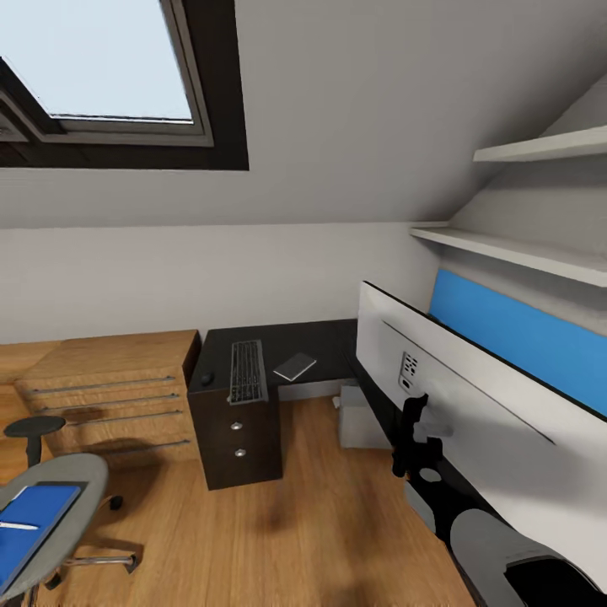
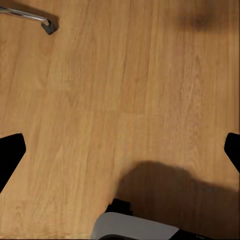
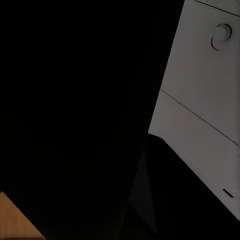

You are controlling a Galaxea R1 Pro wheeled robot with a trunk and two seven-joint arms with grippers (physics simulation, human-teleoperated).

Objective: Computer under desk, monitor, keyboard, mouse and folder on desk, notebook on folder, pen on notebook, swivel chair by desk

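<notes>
The black L-shaped desk [image 1: 324, 341] stands ahead. On its left wing lie the keyboard [image 1: 247, 371], the mouse [image 1: 206, 378] left of it and the grey notebook [image 1: 294, 366] right of it. The monitor [image 1: 472, 405] stands on the right wing, white back toward me; that white back [image 3: 200, 95] is close in the right wrist view. The grey-white computer [image 1: 358, 419] sits under the desk. At lower left the swivel chair [image 1: 72, 485] carries the blue folder [image 1: 34, 518] with the white pen [image 1: 17, 525] on it. My left gripper [image 2: 120, 150] hangs open over bare floor. My right arm [image 1: 506, 548] reaches toward the monitor, its fingers lost in black.
A low wooden drawer cabinet [image 1: 110, 392] stands left of the desk's black drawer unit [image 1: 240, 438]. A blue back panel [image 1: 523, 333] and white shelves [image 1: 514, 249] line the right wall. A chair leg with its caster [image 2: 35, 19] crosses the wooden floor [image 1: 312, 506].
</notes>
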